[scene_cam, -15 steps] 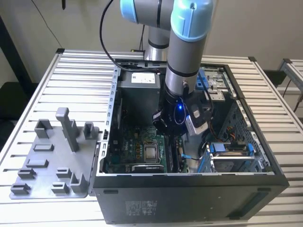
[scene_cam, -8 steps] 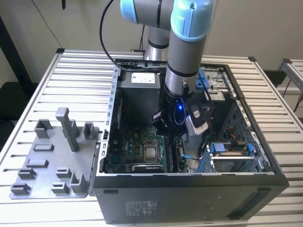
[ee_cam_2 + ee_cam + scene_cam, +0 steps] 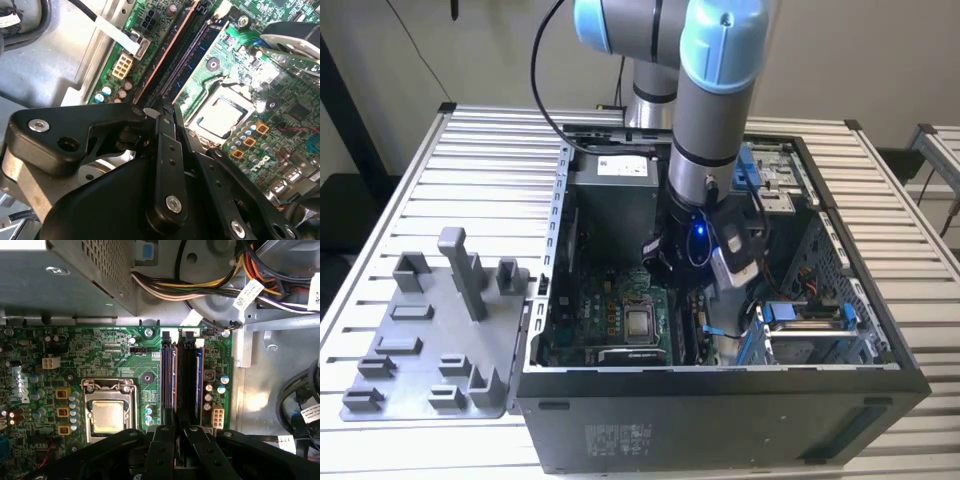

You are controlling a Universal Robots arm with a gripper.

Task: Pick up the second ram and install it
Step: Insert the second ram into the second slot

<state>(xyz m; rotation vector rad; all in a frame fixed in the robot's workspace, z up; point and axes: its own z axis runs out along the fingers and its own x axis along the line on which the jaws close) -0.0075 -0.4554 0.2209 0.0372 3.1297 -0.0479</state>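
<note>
My arm (image 3: pixel 705 150) reaches down into the open computer case (image 3: pixel 720 410). In both wrist views the gripper (image 3: pixel 178 432) (image 3: pixel 169 107) sits low over the two long memory slots beside the processor socket (image 3: pixel 107 415). The second ram (image 3: pixel 186 385), a dark narrow stick on edge, runs along the slot nearer the socket and ends between the fingers (image 3: pixel 165 440), which are shut on it. How deep it sits in the slot is hidden. The neighbouring slot (image 3: pixel 168 380), farther from the socket, shows a reddish and blue strip.
The grey power supply box (image 3: pixel 60 275) and a bundle of coloured cables (image 3: pixel 200 287) lie beyond the slots' far end. Small capacitors and a white connector (image 3: pixel 217 415) stand right beside the slots. The grey fixture plate (image 3: pixel 430 340) with upright blocks lies outside the case on the slatted table.
</note>
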